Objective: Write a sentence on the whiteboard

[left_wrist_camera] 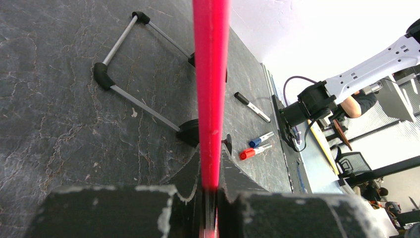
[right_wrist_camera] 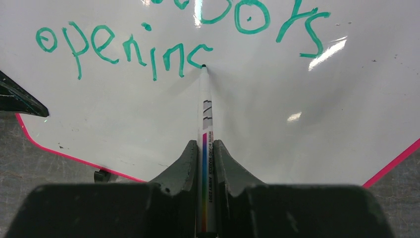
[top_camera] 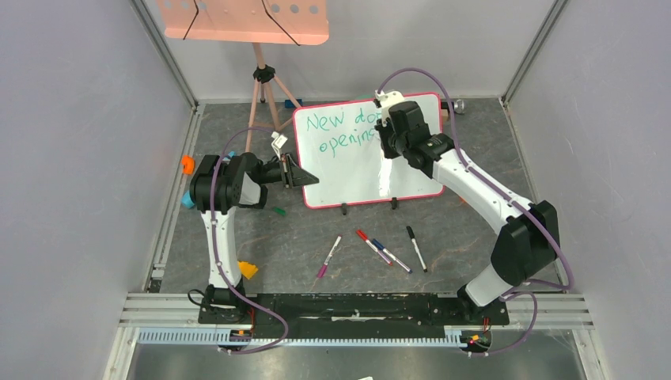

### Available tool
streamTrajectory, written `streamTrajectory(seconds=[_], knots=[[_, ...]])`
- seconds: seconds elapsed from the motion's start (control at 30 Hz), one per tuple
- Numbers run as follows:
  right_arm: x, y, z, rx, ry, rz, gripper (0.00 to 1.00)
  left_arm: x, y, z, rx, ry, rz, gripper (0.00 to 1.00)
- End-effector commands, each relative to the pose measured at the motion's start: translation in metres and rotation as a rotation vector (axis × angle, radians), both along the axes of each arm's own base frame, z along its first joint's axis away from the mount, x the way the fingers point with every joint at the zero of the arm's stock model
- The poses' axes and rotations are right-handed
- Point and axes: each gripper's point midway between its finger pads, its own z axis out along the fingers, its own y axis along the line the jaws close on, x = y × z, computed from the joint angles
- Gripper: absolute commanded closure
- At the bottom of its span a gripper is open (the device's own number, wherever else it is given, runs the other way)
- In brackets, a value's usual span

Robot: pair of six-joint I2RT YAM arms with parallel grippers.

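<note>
The whiteboard (top_camera: pixel 356 178) stood propped on the table, toward 12 o'clock from the arm bases. The left gripper (top_camera: pixel 305 176) was pinched almost closed on the board's pink frame at its 9 o'clock edge. The right gripper (right_wrist_camera: pixel 204 158), at 1 o'clock of the board's centre, gripped a marker (right_wrist_camera: pixel 204 99) tightly, its tip touching the board at the last letter of the green sentence (right_wrist_camera: pixel 124 49). Four loose pens (top_camera: pixel 372 246) lay at the board's 6 o'clock
</note>
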Motion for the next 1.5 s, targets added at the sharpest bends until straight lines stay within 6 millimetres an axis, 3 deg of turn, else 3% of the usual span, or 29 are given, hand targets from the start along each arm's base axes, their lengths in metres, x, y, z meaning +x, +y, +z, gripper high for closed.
streamTrajectory(seconds=[0.0,0.57,1.47], knots=[[0.016,-0.01,0.013,-0.023,-0.044,-0.061,1.0,0.021,0.007,-0.015,-0.004,-0.025,0.113,0.98],[0.024,-0.007,0.016,-0.012,-0.057,-0.06,1.0,0.021,0.007,-0.015,-0.004,-0.025,0.115,0.98],[-0.028,-0.016,-0.038,-0.007,0.068,0.005,1.0,0.021,0.007,-0.015,-0.004,-0.024,0.114,0.98]])
